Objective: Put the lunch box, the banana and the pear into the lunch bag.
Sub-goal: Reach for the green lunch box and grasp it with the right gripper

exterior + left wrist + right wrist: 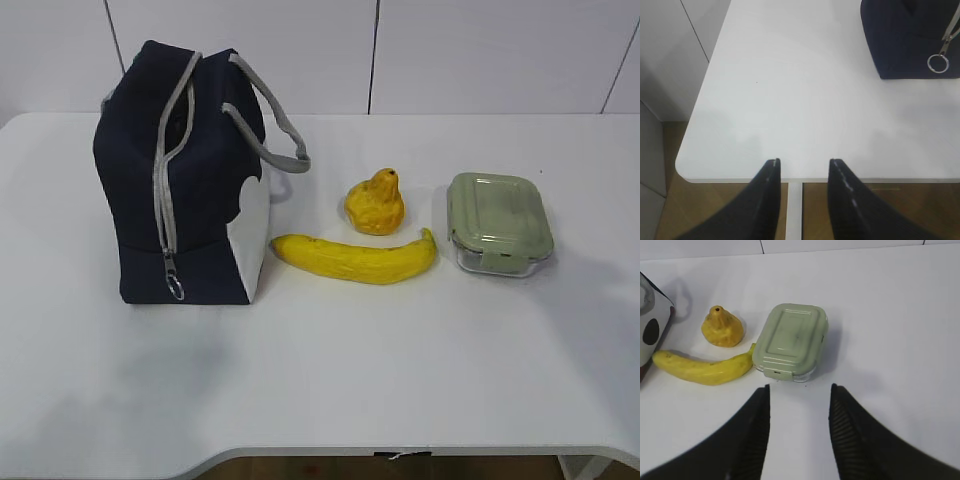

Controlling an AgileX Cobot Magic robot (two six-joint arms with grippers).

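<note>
The navy lunch bag (180,180) stands upright at the left, its grey zipper open with the ring pull (176,290) near the bottom. The banana (355,258) lies to its right, the pear (376,203) just behind it, and the green-lidded lunch box (499,221) further right. No gripper shows in the exterior view. My left gripper (803,161) is open and empty over the table's front left corner, the bag's corner (912,40) far ahead at right. My right gripper (800,386) is open and empty, just short of the lunch box (791,340); the banana (705,369) and pear (721,327) lie left.
The white table (330,370) ends at a front edge (740,177) below my left gripper, with wood floor beneath. A white panelled wall (400,50) stands behind. The bag's grey handles (275,125) hang toward the pear.
</note>
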